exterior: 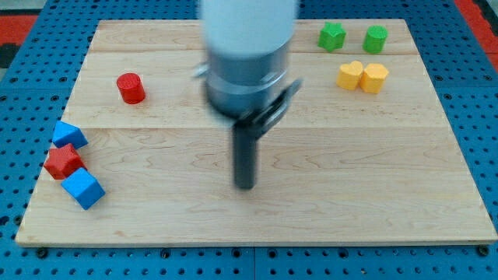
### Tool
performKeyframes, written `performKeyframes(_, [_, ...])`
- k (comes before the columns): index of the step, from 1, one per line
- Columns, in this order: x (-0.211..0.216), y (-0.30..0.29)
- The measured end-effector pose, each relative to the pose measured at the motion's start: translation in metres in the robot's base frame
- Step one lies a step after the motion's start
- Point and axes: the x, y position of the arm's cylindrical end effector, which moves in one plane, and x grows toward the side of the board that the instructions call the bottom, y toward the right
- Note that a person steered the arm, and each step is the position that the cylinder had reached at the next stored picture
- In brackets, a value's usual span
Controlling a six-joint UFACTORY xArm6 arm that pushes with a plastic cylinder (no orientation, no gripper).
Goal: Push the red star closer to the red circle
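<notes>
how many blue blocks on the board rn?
2, both near the view's left edge: one blue block just above the red star, the other just below it. The arm could hide more.

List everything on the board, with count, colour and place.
red circle: 1, red, upper left
red star: 1, red, left edge, between and touching two blue blocks
blue blocks: 2, blue, one above the star, one below it
green blocks: 2, green, top right, side by side
yellow blocks: 2, yellow, below the green ones, touching
board: 1, light wood, on a blue pegged surface
my tip: 1, dark rod, board centre, far right of the star, touching no block
</notes>
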Motion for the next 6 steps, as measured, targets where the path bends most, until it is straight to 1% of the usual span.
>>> performKeyframes(1, [0.049, -0.087])
performKeyframes(2, [0.011, -0.231])
performKeyframes(3, [-0.013, -0.262])
performKeyframes(4, [-0.018, -0.233])
performKeyframes(5, [-0.052, -0.229])
performKeyframes(6, [-0.061, -0.187])
